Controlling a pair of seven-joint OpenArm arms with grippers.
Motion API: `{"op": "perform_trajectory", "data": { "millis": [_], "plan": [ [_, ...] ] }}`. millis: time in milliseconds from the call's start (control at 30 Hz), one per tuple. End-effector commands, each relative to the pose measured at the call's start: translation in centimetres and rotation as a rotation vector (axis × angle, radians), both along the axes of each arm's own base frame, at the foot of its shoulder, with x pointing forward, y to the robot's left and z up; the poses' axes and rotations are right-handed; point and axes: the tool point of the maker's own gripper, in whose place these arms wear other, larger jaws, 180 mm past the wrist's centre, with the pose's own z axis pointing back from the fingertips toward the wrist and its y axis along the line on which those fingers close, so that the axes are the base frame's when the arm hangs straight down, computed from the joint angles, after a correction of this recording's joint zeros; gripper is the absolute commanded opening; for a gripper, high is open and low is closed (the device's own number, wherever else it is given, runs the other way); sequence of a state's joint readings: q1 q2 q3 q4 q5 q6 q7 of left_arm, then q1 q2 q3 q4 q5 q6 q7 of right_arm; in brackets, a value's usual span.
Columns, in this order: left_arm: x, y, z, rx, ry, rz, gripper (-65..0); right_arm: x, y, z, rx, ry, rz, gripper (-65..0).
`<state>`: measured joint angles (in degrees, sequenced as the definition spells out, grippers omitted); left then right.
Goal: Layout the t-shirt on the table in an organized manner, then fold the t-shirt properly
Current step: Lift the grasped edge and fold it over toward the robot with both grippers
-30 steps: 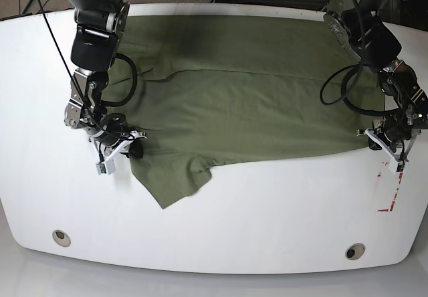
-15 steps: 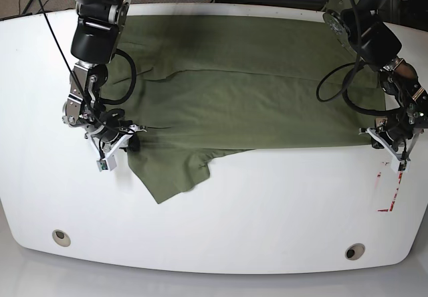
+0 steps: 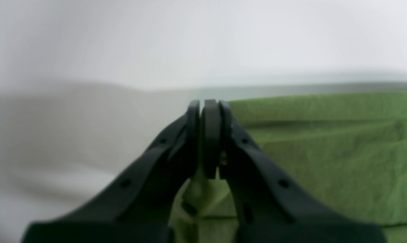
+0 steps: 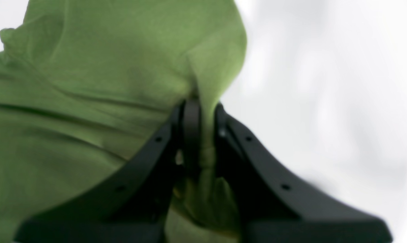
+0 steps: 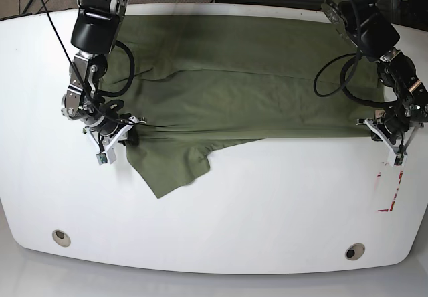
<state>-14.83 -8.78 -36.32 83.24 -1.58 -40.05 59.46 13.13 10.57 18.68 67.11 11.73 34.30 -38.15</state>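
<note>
Both arms hold the near edge of the t-shirt (image 5: 247, 89) taut between them, probably so a fold line can form straight across the worktop (image 5: 267, 210). The right gripper (image 4: 199, 135) is pressed together on a bunch of fabric near a sleeve; the left gripper (image 3: 206, 135) pinches the hem corner. Beyond each gripper the shirt lies spread flat, one sleeve drooping loose beside the right one.

Both arms reach down from the table's far edge. Left gripper (image 5: 390, 131) sits low near the right edge, jaws closed, pinching the t-shirt (image 5: 241, 89). Right gripper (image 5: 119, 133) sits low near the left edge, jaws closed w/ cloth bunched between its fingertips (image 4: 191, 118).
</note>
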Motion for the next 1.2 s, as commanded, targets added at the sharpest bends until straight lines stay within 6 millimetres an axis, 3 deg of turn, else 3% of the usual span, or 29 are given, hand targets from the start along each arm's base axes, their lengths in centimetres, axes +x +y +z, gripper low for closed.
{"op": "perform_trajectory", "data": {
  "millis": [0,300,800,1167],
  "plan": [
    [0.7,0.2,2.6,0.053,-0.074,-0.018,-65.0,0.8,-0.8,1.9,-0.023,-0.054,-0.003,-60.9],
    [0.5,-0.7,4.3,0.041,-0.145,-0.051,-65.0,-0.3,-0.2,4.1,-0.079,-0.097,0.025,-60.9],
    [-0.4,-0.2,4.1,0.026,-0.148,-0.065,-65.0,-3.0,0.0,8.1,-0.217,-0.130,0.077,-60.9],
    [-1.3,0.5,3.7,0.045,-0.124,-0.064,-65.0,-6.1,0.1,8.5,-0.284,-0.094,0.102,-60.9]
  ]
}}
